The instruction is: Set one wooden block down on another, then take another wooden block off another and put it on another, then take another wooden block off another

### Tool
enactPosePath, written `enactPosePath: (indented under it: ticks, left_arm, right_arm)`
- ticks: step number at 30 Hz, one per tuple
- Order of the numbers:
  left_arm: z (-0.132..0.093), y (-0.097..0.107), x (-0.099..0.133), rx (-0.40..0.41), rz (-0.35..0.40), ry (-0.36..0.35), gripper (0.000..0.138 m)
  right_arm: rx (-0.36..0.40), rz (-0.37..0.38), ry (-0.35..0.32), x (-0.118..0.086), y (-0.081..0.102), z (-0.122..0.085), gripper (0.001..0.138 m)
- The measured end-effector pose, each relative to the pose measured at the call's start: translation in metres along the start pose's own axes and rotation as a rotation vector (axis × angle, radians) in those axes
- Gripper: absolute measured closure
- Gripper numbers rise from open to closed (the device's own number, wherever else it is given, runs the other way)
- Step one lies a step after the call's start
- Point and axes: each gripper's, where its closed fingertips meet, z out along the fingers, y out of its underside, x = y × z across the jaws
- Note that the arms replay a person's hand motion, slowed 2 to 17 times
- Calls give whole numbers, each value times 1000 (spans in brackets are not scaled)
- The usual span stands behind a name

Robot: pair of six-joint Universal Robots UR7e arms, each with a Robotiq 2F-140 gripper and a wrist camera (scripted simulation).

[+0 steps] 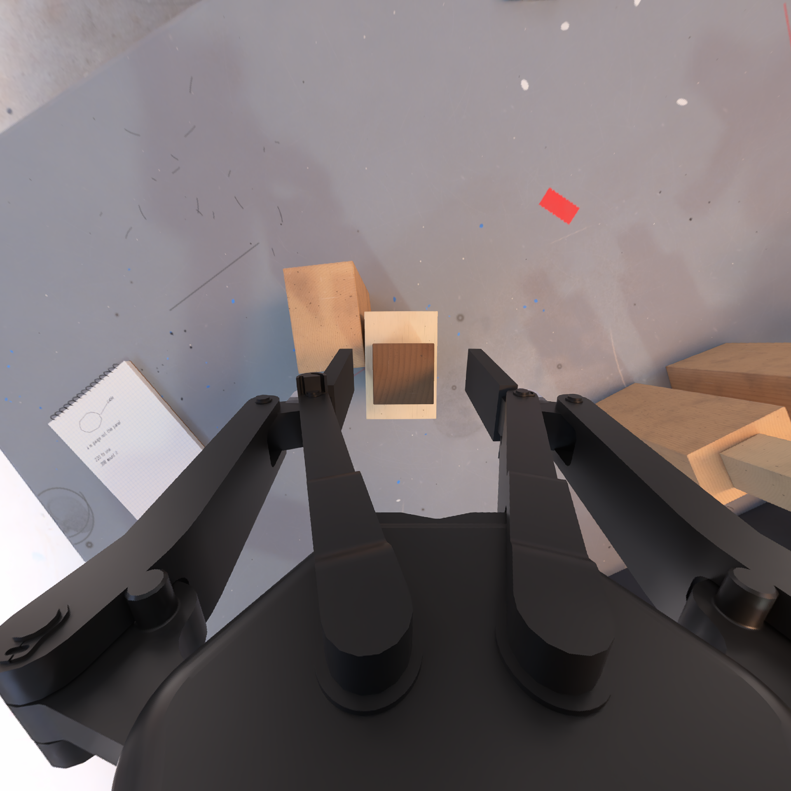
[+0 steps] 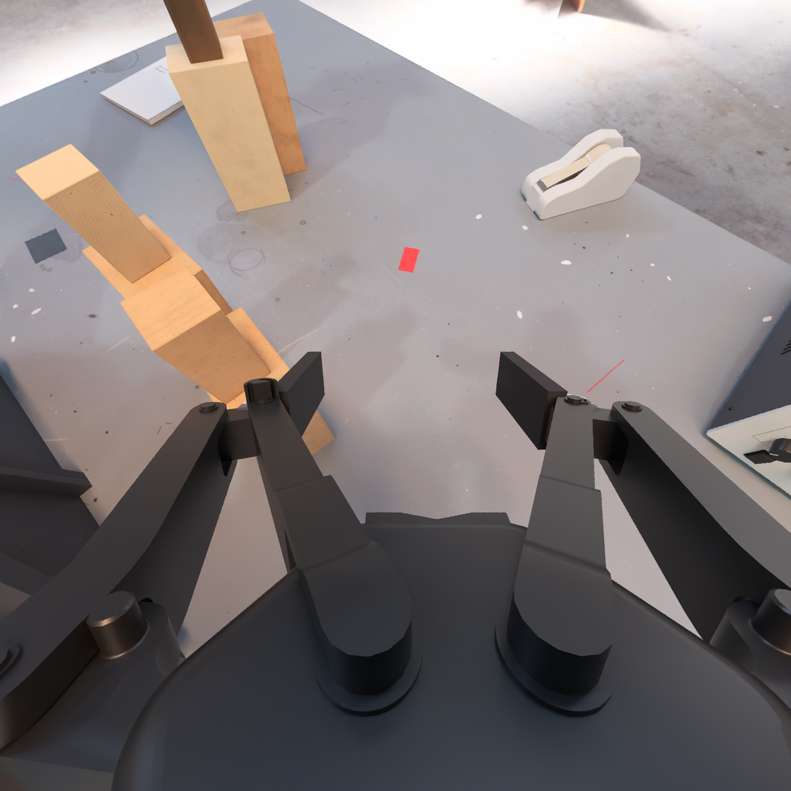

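Observation:
In the left wrist view my left gripper (image 1: 410, 387) is open, straddling from above a dark brown block (image 1: 403, 373) that stands on a pale upright block (image 1: 400, 327). Its fingers do not touch the brown block. A tan upright block (image 1: 322, 312) stands right behind the pale one. The right wrist view shows the same brown block (image 2: 194, 30) on the pale block (image 2: 229, 124) with the tan block (image 2: 274, 94) beside it. A pile of light wooden blocks (image 2: 184, 316) lies left, with one block (image 2: 92, 209) standing on top. My right gripper (image 2: 410, 394) is open and empty above bare table.
A spiral notepad (image 1: 124, 436) lies left of the stack. A white tape dispenser (image 2: 582, 175) sits at the far right. A red patch (image 2: 408, 259) marks the grey table (image 2: 471, 321). A device with a knob (image 2: 766, 445) sits at the right edge. The wooden pile also shows at right (image 1: 685, 423).

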Motion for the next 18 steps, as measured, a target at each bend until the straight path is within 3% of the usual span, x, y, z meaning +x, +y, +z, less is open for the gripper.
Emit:
enactPosePath:
  ticks: [5, 7, 8, 18]
  left_arm:
    - [10, 3, -1, -45, -12, 9, 78]
    - [12, 4, -4, -53, -7, 2, 97]
    - [13, 4, -5, -53, -3, -2, 101]
    - [-1, -3, -4, -3, 32, -9, 101]
  right_arm:
    - [0, 0, 1, 0, 0, 0, 34]
    - [0, 0, 0, 0, 0, 0, 34]
    - [0, 0, 0, 0, 0, 0, 34]
    - [0, 1, 1, 0, 0, 0, 34]
